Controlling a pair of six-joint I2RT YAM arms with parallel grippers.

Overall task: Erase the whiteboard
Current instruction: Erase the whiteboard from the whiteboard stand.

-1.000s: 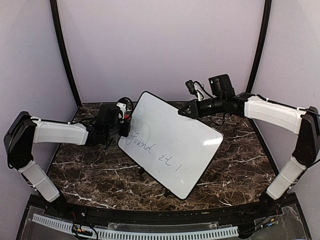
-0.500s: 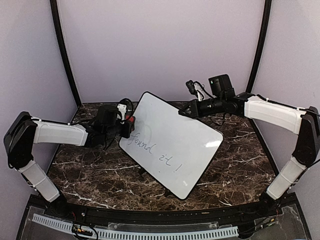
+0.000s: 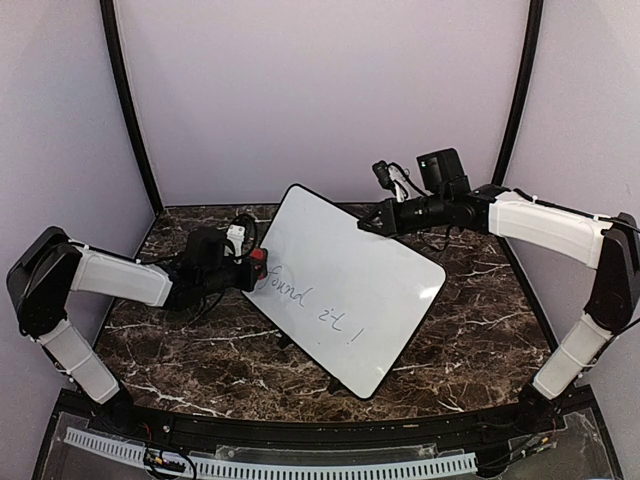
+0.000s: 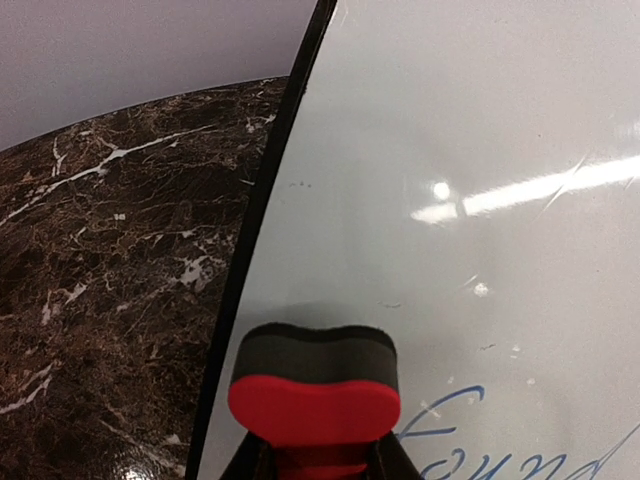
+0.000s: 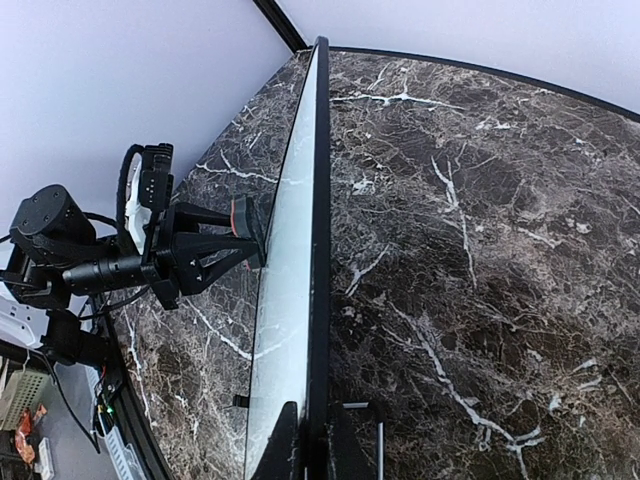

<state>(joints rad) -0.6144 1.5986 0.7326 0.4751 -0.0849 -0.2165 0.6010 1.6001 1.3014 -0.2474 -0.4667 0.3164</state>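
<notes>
The whiteboard (image 3: 345, 290) is seen at the middle of the bench (image 3: 180, 340), stood on one long edge and tilted, with its written face turned towards the left and near edges. One rounded corner is raised towards the far edge and the opposite corner is lowered close to the near edge. In the right wrist view the board is shown almost edge-on, its thin black rim running away from the camera. The right gripper (image 3: 368, 226) is closed around the board's upper edge on the side nearer the far right corner, with one finger set on each face and the rim pinched between them. A red eraser (image 4: 315, 400) with a dark felt face is clamped in the left gripper (image 3: 252, 270), the fingers being pressed against its two sides. The felt face is laid against the white surface just inside the rim on the side facing the left edge of the bench. Blue-grey handwriting (image 3: 310, 305) reading "found it !" is spread across the lower half of the board, and its first letter is found just beside the eraser. Whether that first letter is touched by the felt cannot be told. The dark marbled top is visible around the board on every side
</notes>
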